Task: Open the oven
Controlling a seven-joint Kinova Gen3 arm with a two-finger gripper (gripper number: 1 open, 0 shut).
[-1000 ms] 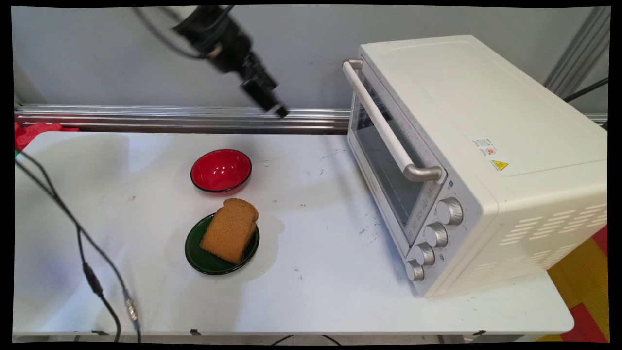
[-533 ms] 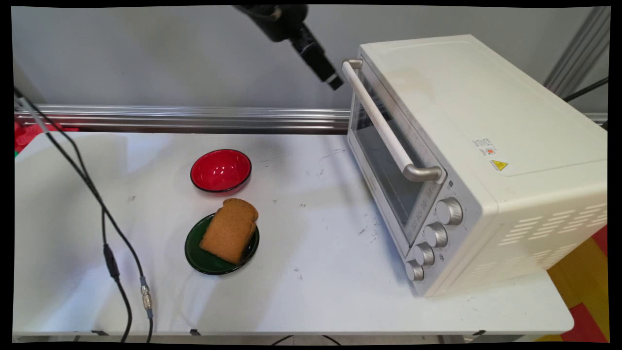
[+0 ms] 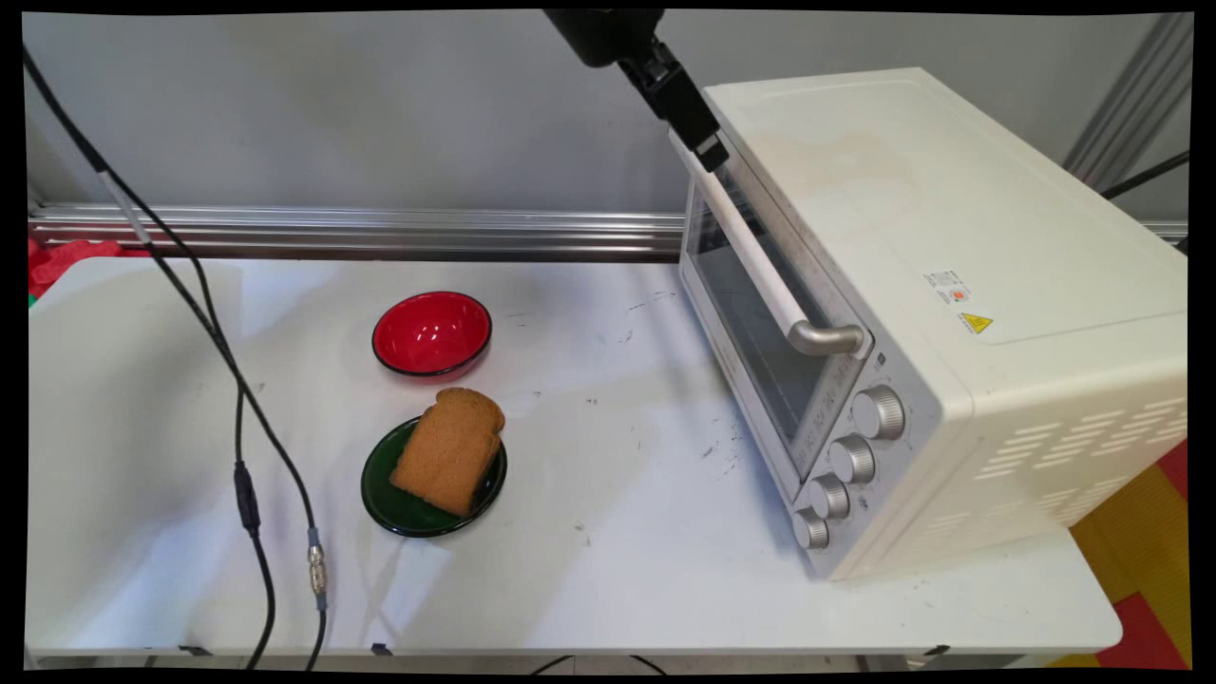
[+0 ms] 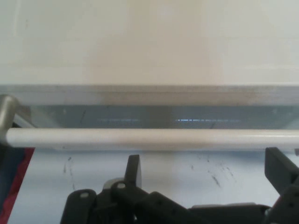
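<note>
My black gripper [image 3: 709, 152] hangs high at the far end of the white bar handle [image 3: 760, 261] of the toaster oven [image 3: 950, 285], whose glass door is closed. In the hand view the handle [image 4: 149, 138] runs straight across just above the fingertips. The gripper [image 4: 205, 165] is open, one finger [image 4: 133, 164] left and the other [image 4: 279, 163] right, with nothing between them. They look close to the bar; whether they touch it I cannot tell.
A red bowl [image 3: 432, 332] sits mid-table, with a slice of brown bread [image 3: 448, 450] on a dark green plate [image 3: 385, 494] in front of it. Black cables [image 3: 237, 408] hang over the table's left side. An aluminium rail [image 3: 351, 231] runs along the back.
The gripper has travelled right from above the bowl's side, first rising and then dipping to the far end of the oven handle. The cables have swung right. Bowl, plate and bread have not moved.
</note>
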